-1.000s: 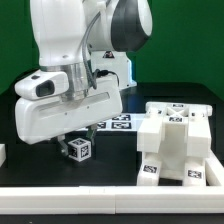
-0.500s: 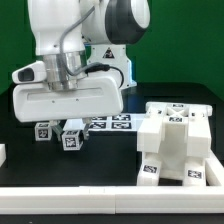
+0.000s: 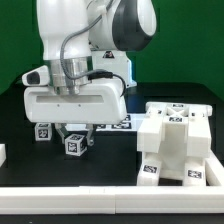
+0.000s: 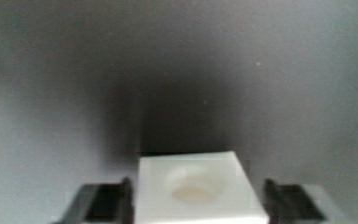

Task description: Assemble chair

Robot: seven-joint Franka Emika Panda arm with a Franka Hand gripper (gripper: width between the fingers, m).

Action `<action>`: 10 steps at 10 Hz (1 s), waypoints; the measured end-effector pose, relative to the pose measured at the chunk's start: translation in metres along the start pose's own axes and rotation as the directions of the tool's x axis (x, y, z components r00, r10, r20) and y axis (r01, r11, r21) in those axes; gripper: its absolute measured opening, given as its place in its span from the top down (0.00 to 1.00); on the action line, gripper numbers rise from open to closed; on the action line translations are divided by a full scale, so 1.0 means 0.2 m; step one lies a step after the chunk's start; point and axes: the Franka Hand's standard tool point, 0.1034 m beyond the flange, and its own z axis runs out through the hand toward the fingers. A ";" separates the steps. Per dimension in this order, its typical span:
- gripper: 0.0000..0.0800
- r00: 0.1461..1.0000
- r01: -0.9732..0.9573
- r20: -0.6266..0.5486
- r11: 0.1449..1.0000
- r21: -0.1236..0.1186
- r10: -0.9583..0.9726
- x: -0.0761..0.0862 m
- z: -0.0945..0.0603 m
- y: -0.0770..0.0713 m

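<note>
Glossy white plastic chair assembly (image 3: 172,140) noted part-built on black desk (image 3: 120,165). At the exterior view's left of it, white block (image 4: 194,172) is straddled by claw (image 4: 194,200); it is clamped. Joining outstanding.

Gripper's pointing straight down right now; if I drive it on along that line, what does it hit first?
Most likely the black table, under the white block sitting between the gripper's fingers. The block is gripped. Beyond it only the black table shows, and the depth is unclear.
</note>
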 end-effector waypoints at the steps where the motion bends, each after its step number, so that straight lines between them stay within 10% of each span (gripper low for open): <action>1: 0.36 0.999 -0.007 0.045 1.000 0.019 0.006 0.00 0.00 -0.02; 3: 0.22 0.969 -0.094 0.235 0.993 0.074 0.074 0.12 -0.09 -0.06; 5: 0.20 0.907 -0.155 0.406 0.985 0.073 0.113 0.28 -0.13 -0.09; 10: 0.19 0.716 -0.183 0.692 0.981 0.064 0.089 0.16 -0.03 -0.01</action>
